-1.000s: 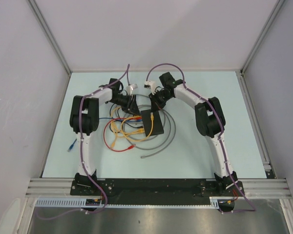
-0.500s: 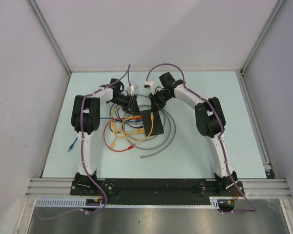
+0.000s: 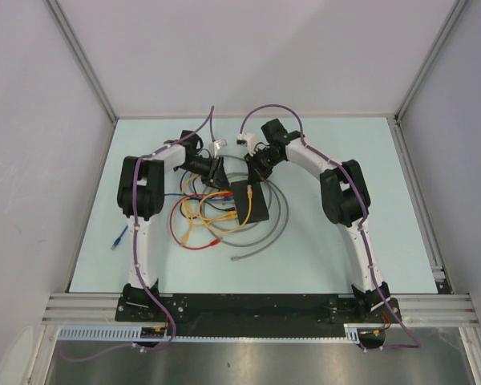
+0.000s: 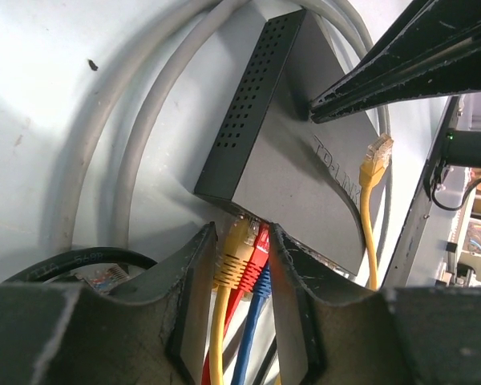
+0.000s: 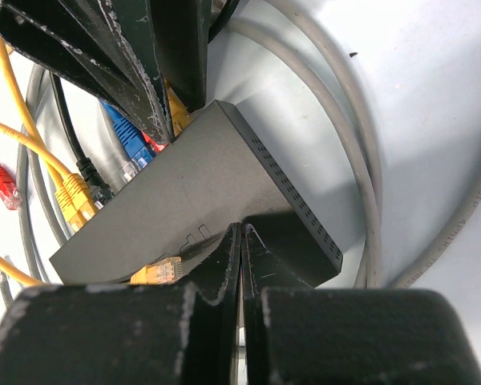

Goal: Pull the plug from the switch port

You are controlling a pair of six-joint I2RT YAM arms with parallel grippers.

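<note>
The switch (image 3: 252,202) is a flat matte-black box (image 4: 297,160) lying among cables at mid-table. A yellow plug (image 4: 239,245), a red plug (image 4: 259,249) and a blue plug (image 4: 260,281) sit in its ports on the edge facing my left wrist. My left gripper (image 4: 242,233) has its fingers against the outer sides of the yellow and red plugs, right at the ports. My right gripper (image 5: 240,228) is shut, with its tips resting on the switch's top face (image 5: 192,184). A loose yellow plug (image 5: 156,271) lies on that face beside them.
A grey cable (image 3: 280,212) loops around the switch. Red and yellow cables (image 3: 194,241) tangle on its left. More loose plugs (image 5: 76,196) lie there. A black cable (image 4: 72,261) lies close to my left fingers. A blue-tipped cable (image 3: 119,238) lies by the left arm.
My left gripper's jaws have narrowed onto the plugs. Neither arm nor the switch has visibly shifted in the top view.
</note>
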